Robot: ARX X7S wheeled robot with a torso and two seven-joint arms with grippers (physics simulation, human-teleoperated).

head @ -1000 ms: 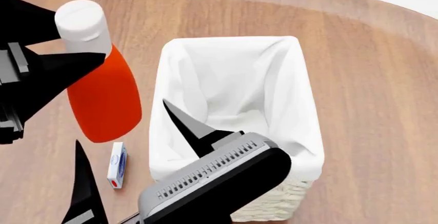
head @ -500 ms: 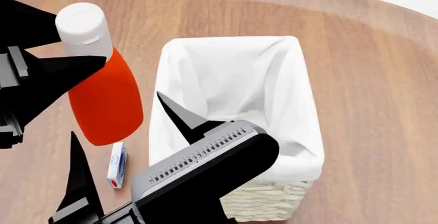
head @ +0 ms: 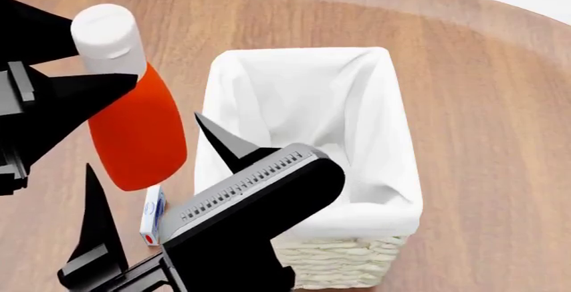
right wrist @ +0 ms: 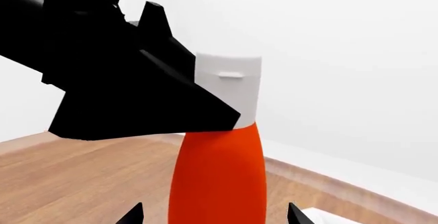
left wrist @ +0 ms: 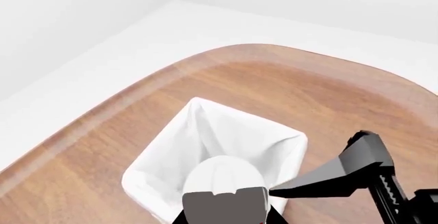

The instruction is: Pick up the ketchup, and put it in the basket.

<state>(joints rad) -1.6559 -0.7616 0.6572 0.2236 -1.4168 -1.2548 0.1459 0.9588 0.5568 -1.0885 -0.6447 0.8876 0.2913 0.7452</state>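
**Ketchup held aloft beside the basket**

My left claw (head: 85, 55) is clamped on the ketchup (head: 134, 131) just below its white cap (head: 107, 31), one black finger on each side of the neck. The bottle hangs clear of the worktop (head: 482, 138), tilted, cap toward the far edge and base toward me. It sits just left of the basket (head: 344, 265), close to the liner's left rim but not over the opening in the head view. From my left wrist camera the cap (left wrist: 222, 175) appears in front of the basket (left wrist: 157, 157).

My right claw (head: 147, 192) is spread wide and grips nothing. One finger (head: 227, 145) points up over the near left corner of the basket, the other (head: 93, 225) stands left of it, below the bottle's base. From my right wrist camera the ketchup (right wrist: 219, 178) stands between my two fingertips, with the left claw (right wrist: 205, 114) closed at its neck.

A small flat white box (head: 154, 215) lies on the worktop beneath the bottle's base, partly hidden by my right arm.
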